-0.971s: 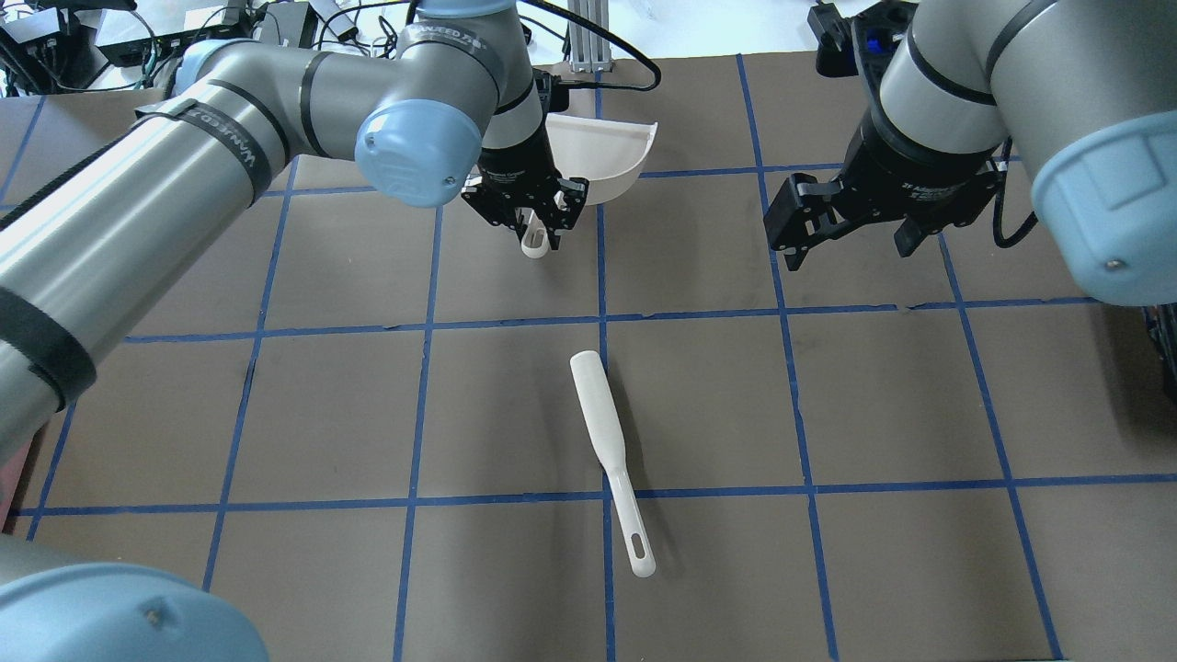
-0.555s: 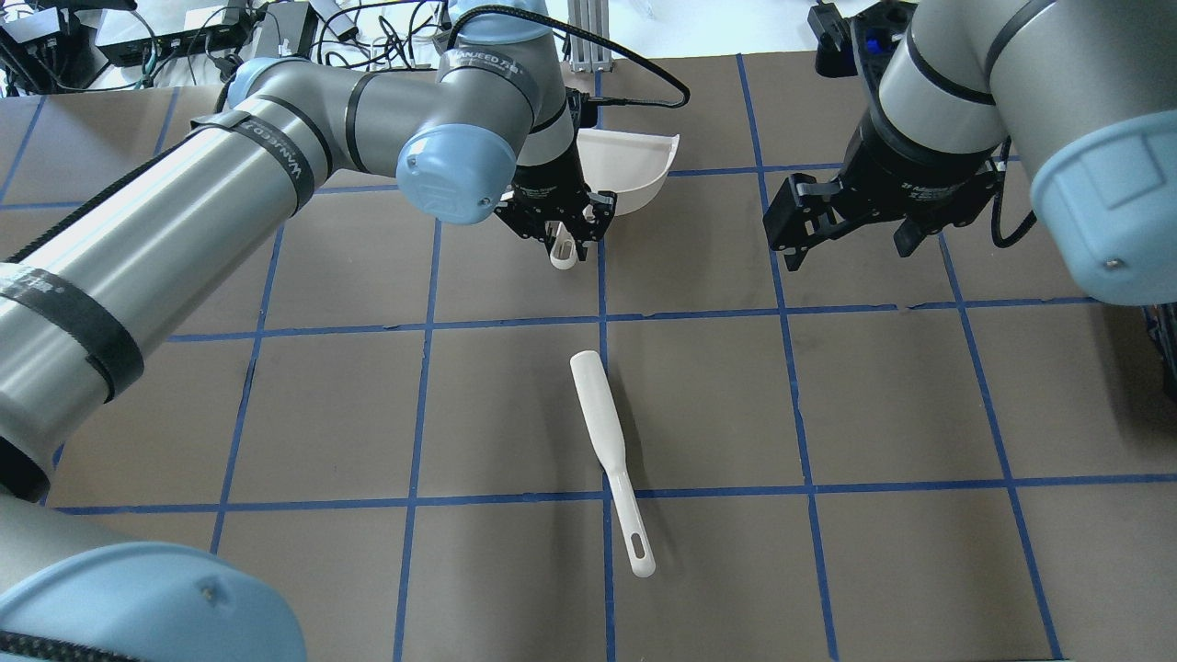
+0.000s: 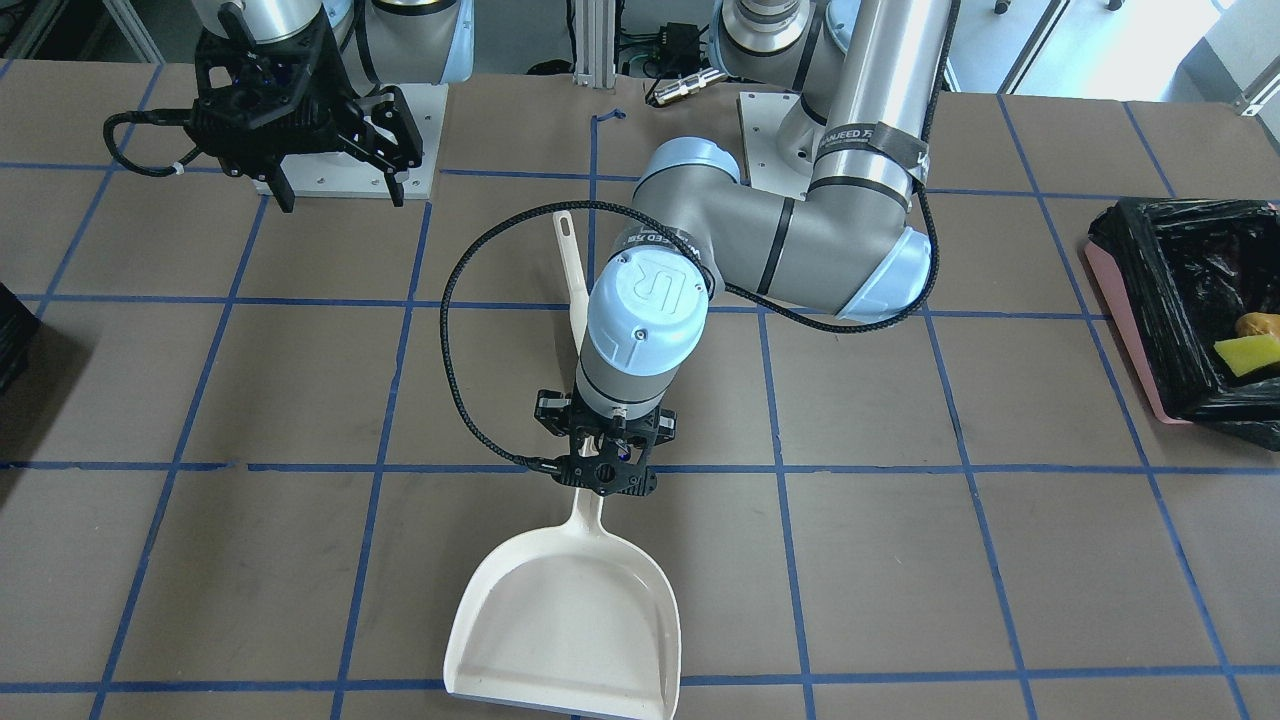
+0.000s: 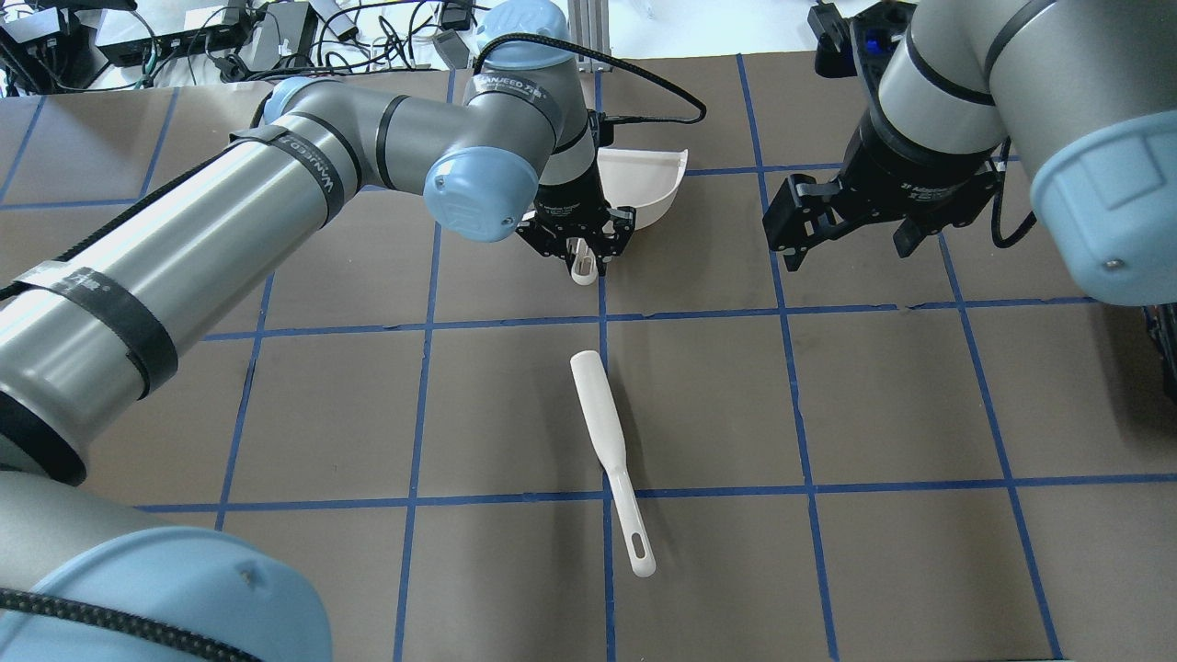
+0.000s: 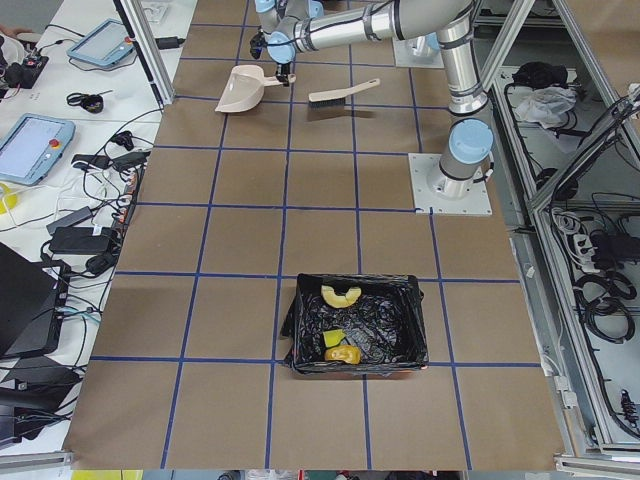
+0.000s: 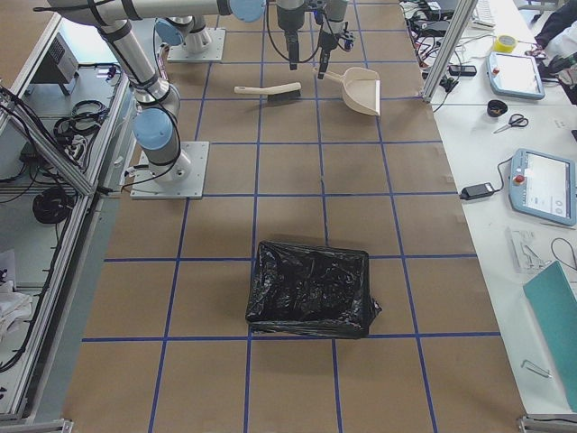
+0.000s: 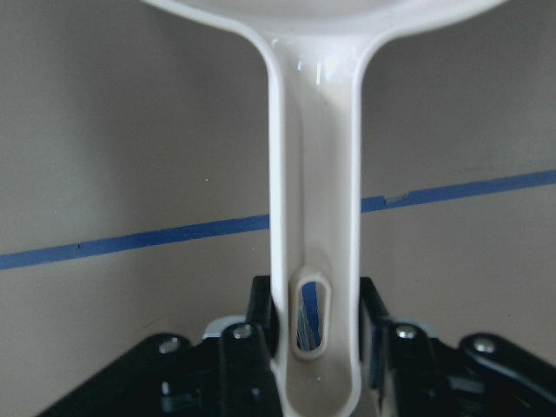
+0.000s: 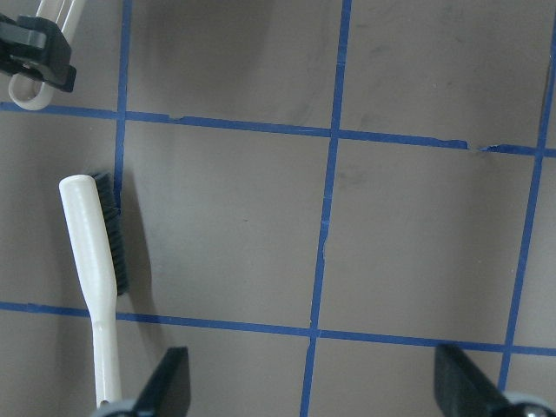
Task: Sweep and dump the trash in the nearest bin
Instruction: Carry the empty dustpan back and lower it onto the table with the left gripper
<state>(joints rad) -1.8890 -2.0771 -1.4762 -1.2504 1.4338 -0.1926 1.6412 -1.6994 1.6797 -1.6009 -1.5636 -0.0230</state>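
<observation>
My left gripper [image 4: 579, 246] is shut on the handle of a cream dustpan [image 4: 651, 187], which is held above the table; the wrist view shows the handle [image 7: 313, 261] between the fingers. The dustpan [image 3: 570, 620] is empty. My right gripper [image 4: 851, 232] is open and empty, hovering over the table. A white brush [image 4: 602, 432] lies loose near the table's middle. The pink bin [image 3: 1122, 330] with a black bag holds the trash: a yellow-green wedge [image 3: 1248, 355], a golden-brown piece [image 3: 1258, 323] and a tan croissant piece [image 5: 340, 295].
The table is brown with blue tape grid lines. The bin [image 5: 300, 330] stands far along the table on my left side. Tablets and cables lie on side benches beyond the table's far edge.
My left arm has carried the dustpan to the right and slightly nearer in the overhead view. The right arm and the brush have not moved.
</observation>
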